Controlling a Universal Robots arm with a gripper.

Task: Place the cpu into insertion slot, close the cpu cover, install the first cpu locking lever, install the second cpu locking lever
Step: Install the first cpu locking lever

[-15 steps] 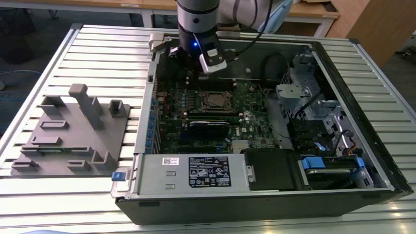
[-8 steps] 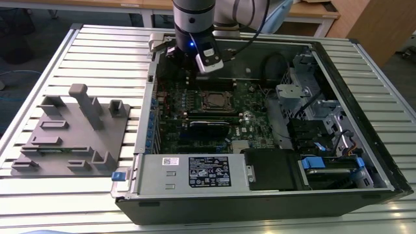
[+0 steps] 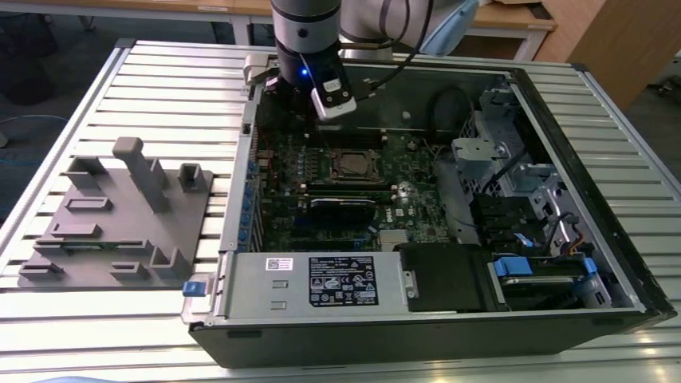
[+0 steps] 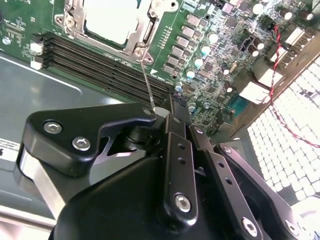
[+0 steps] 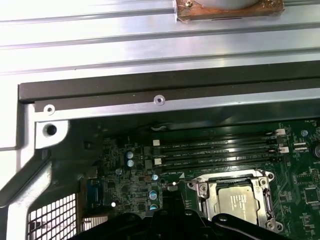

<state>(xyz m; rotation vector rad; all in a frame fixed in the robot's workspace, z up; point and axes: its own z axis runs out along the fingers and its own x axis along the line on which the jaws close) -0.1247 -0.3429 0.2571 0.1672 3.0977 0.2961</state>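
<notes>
cpu [image 4: 111,19] lies seated in the insertion slot [image 3: 332,165], its dull silver top showing through the window of the cpu cover [image 4: 146,36]. you can see the cover lying flat around the chip in both wrist views. your hand [image 4: 159,112] hangs near the slot's corner, over the long black memory slots [image 4: 100,62]. its fingers look drawn together on the free end of a thin wire locking lever [image 4: 146,80], which runs from the fingertips to the corner of the cover. in the exterior view your hand sits low inside the open computer case [image 3: 426,339], near the slot. the case rests on the slatted metal worktop [image 3: 159,88], with a grey fixture [image 3: 117,223] beside it on the exterior view's left.
</notes>
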